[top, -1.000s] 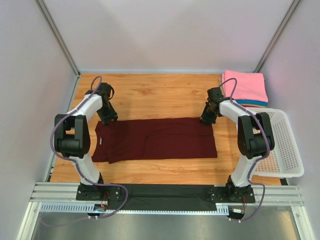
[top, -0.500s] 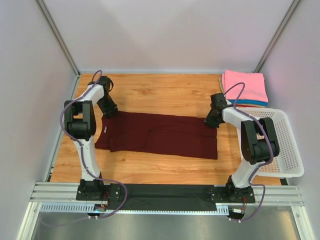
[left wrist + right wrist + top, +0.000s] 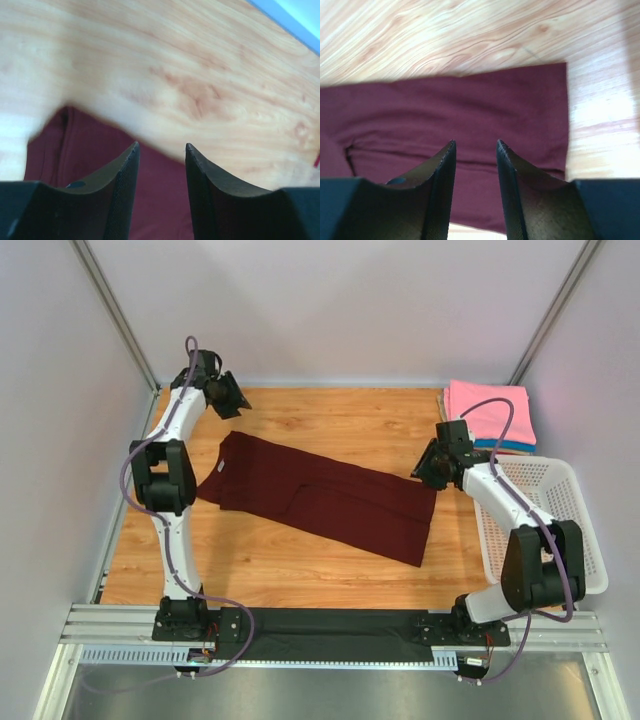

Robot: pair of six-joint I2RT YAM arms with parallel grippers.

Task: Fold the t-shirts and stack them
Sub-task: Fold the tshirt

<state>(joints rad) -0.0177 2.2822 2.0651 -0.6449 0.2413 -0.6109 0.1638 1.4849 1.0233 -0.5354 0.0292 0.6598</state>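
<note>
Both spread and empty, the left tool (image 3: pixel 232 398) hangs far left, the right tool (image 3: pixel 425 465) above the right end of a folded dark maroon t-shirt (image 3: pixel 320 502) slanting across the wooden table (image 3: pixel 330 425).

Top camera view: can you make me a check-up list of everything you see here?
Surface: wooden table, bare wood around the shirts.
Job's things: maroon t-shirt folded into a long strip, lying slantwise; pink t-shirt folded, on top of other folded ones at the far right corner.
Clutter: white basket at the right edge.
Grippers: left gripper open, holding nothing, at the far left corner; right gripper open, holding nothing, above the maroon shirt's right end.
Cables: purple cables running along both arms.
Surroundings: pale walls around the table.
</note>
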